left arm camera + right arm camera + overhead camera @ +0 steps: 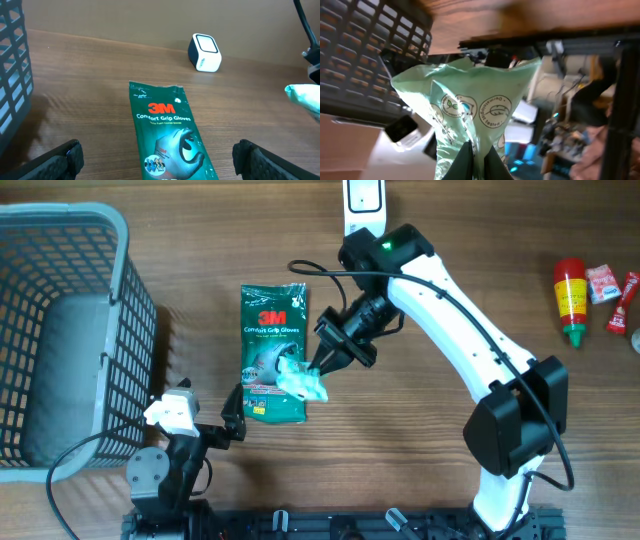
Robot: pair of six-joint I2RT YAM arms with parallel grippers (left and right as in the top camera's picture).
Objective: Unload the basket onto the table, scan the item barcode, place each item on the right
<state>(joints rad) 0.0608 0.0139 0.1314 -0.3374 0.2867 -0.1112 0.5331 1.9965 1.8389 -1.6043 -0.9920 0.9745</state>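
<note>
Right hand [322, 368] pinched shut on pale green pouch [302, 380], held over 3M gloves pack [270, 330] on tabletop. Left hand [232, 420] wide open, empty. Pickup apparently done. Presenting the barcode to scanner [362, 195], well apart, remains.

Glove pack [170, 135], scanner [205, 52] beyond, basket [12, 75] left
</note>
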